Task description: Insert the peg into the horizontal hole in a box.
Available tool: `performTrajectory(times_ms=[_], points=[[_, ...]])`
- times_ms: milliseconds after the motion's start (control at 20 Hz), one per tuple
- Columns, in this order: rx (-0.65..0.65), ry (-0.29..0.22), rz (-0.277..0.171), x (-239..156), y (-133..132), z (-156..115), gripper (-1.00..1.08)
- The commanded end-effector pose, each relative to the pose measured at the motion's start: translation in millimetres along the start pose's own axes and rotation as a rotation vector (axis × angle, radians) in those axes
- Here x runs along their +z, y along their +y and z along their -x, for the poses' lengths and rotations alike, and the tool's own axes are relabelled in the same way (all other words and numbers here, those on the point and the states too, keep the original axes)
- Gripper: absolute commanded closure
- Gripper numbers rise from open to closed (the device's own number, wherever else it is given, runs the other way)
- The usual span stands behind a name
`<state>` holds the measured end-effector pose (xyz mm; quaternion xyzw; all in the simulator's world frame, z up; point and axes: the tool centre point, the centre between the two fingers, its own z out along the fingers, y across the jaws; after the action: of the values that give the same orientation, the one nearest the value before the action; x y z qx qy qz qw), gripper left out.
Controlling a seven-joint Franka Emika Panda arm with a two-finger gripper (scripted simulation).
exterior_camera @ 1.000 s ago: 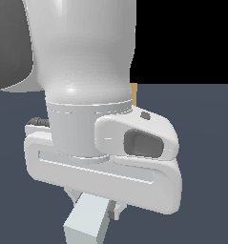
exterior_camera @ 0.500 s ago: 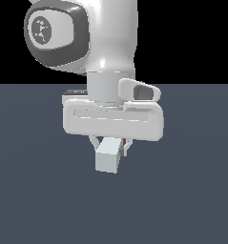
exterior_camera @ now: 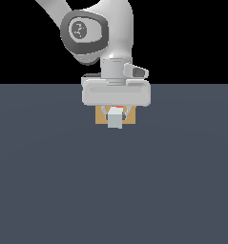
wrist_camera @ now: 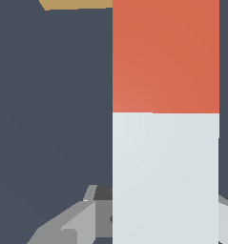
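Holding: in the exterior view the peg (exterior_camera: pixel 115 117) is clamped between the fingers of the gripper (exterior_camera: pixel 116 113), its pale end face turned toward the camera and a sliver of orange-red seen just under the hand.
Box: the box (exterior_camera: pixel 102 117) is seen as a tan patch directly behind the gripper, mostly covered by the hand and the peg; its gap from the gripper cannot be judged from this angle.
Hole: the horizontal hole is not seen in either view; it is presumably masked by the peg and the hand.
Wrist view, peg: the peg (wrist_camera: pixel 165 119) is shown running forward from the fingers, pale near the grip, orange-red at the far section.
Wrist view, box: only a tan strip of the box (wrist_camera: pixel 77 4) is caught, ahead of the gripper and off to one side of the peg's line.
Risk, offset: if that sideways offset is real, the peg's tip would be driven against the box face instead of the hole, and the box could be shoved.
Risk, slip: with a long bar held near one end, a blocked tip could be twisted in the grip.
Risk, fit: a hole barely wider than the peg would be jammed by slight tilt.
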<state>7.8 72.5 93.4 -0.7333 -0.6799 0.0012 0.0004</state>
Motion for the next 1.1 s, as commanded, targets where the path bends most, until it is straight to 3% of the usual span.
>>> performTrajectory(times_ms=[0,250,1050], points=[[-0.015,0.000,0.003,-7.7,0.6,-20.3,1.08],[-0.031,0.001,0.003,-13.3,0.4,-39.9,1.08],[-0.033,0.001,0.001,-13.0,2.4,-41.4,1.08]])
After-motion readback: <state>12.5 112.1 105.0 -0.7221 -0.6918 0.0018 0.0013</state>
